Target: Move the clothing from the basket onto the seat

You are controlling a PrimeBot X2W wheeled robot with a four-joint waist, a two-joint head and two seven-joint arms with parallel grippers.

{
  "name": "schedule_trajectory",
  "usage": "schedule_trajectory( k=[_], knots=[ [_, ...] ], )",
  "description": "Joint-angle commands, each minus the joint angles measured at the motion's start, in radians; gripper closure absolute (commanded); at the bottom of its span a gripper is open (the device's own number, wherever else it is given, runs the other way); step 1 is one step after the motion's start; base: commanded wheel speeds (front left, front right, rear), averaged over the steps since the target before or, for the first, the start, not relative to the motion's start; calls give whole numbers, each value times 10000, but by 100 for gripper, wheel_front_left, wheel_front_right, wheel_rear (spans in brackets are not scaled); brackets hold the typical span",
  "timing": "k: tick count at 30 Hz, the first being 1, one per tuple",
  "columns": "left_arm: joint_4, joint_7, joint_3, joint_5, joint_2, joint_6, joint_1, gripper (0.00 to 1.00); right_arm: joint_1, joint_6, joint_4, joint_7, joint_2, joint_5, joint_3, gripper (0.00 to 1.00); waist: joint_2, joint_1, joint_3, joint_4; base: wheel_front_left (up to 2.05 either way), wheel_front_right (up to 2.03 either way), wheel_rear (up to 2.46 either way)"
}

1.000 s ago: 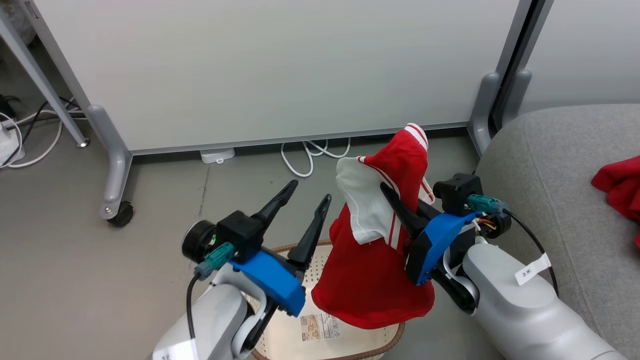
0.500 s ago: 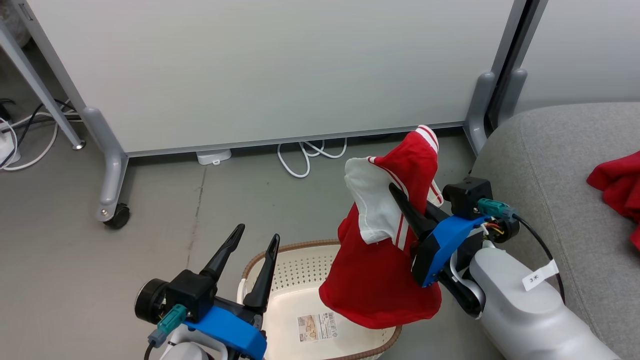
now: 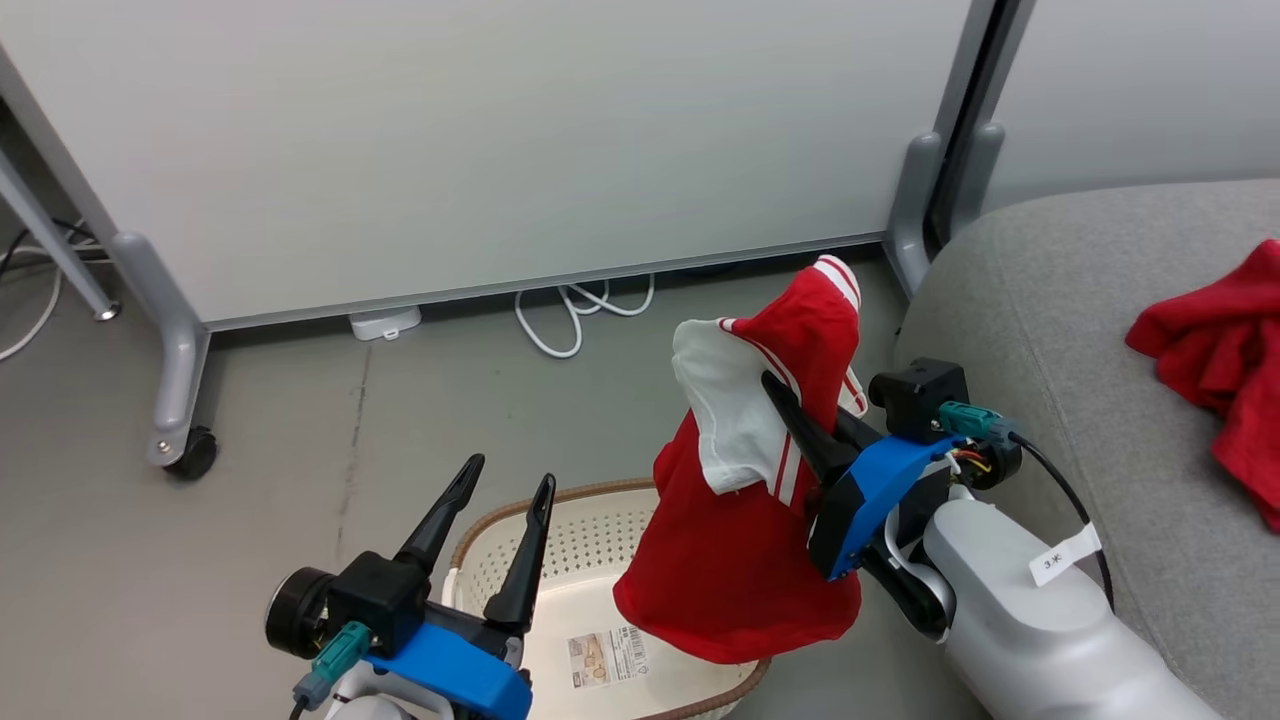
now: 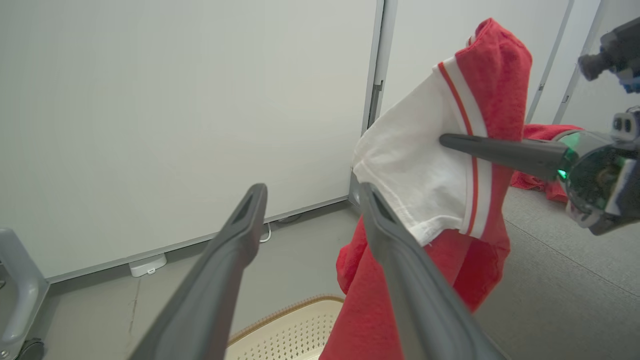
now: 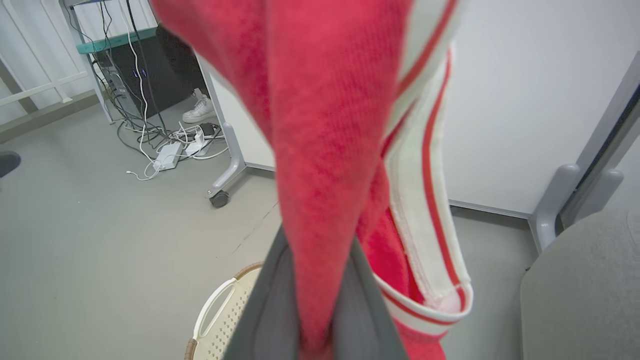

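A red garment with white striped trim (image 3: 740, 540) hangs above the cream basket (image 3: 590, 492), draped over my right gripper (image 3: 790, 400), which is shut on it. The right wrist view has the cloth (image 5: 325, 125) pinched between the fingers (image 5: 265, 320), with the basket (image 5: 220, 320) below. My left gripper (image 3: 508, 472) stands open and empty over the basket's left rim, apart from the garment (image 4: 480, 100). A second red garment (image 3: 1215, 350) lies on the grey seat (image 3: 1050, 300) at the right. Inside the basket only a paper label (image 3: 605, 655) shows.
A white partition panel (image 3: 500, 130) on grey legs with a caster (image 3: 190, 455) stands behind the basket. White cables (image 3: 570, 320) lie on the floor at its foot. More cables and a shoe (image 5: 200, 110) lie far left in the right wrist view.
My left gripper has dropped back from beside the garment to the lower left, still open. The head camera has swung right, showing more seat. The right gripper keeps its hold.
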Motion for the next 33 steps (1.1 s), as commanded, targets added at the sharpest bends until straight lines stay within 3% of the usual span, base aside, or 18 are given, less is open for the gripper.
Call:
schedule_trajectory(
  k=[1,22,33],
  knots=[
    [-42,-51,-3,-47,20,-15,64,0,-11,1,-34,-38,5,16,-10,100,0,0,7,-210,0,0,0],
    [-293,-52,-147,8,161,-17,-244,0,107,1,-261,-39,-155,-196,-556,100,0,0,459,-3193,0,0,0],
    [-298,-52,-189,40,192,-17,-356,0,309,1,-363,-39,-119,-330,-888,100,0,0,603,-4265,0,0,0]
  ],
)
